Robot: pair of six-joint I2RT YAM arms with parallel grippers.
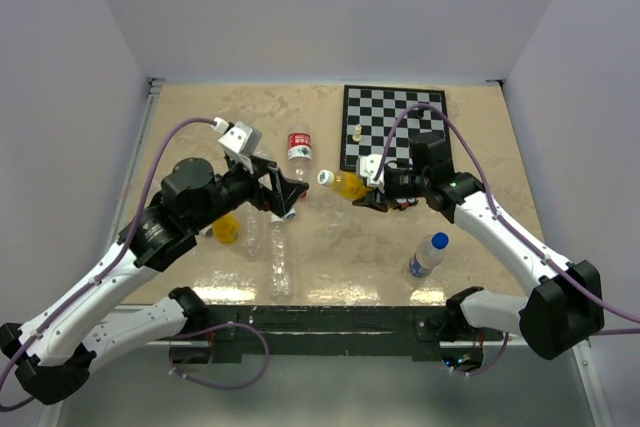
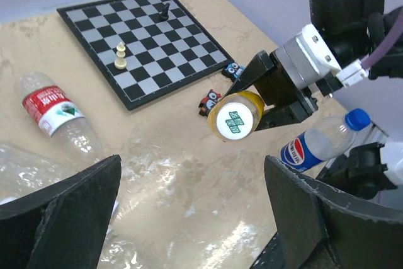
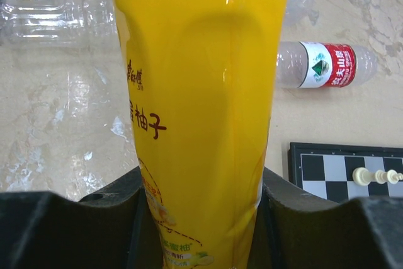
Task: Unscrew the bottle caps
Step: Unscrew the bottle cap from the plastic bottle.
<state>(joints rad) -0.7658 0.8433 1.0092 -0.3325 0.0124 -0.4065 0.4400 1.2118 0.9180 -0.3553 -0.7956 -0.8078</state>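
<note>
Overhead view, centre: my right gripper point(image 1: 368, 191) is clamped around the orange bottle point(image 1: 349, 185), which lies sideways in its grip with the white cap point(image 1: 326, 177) pointing toward frame left. Just left of centre, my left gripper point(image 1: 285, 197) faces that cap, fingers spread wide, gripping nothing and not touching it.

A black-and-white chessboard point(image 1: 395, 132) lies right of centre at the back of the marbled beige table point(image 1: 190, 117). One pale chess piece point(image 2: 119, 55) stands on it, and a dark chess piece point(image 2: 164, 10) stands nearer its far edge. Just off one side of the board sit two little owl-like figures point(image 2: 210, 101) — too small to make out well. A clear red-labelled bottle point(image 1: 300, 145) lies left of the board, and two longer unlabelled clear bottles point(image 1: 279, 259) lie nearer the front.
</note>
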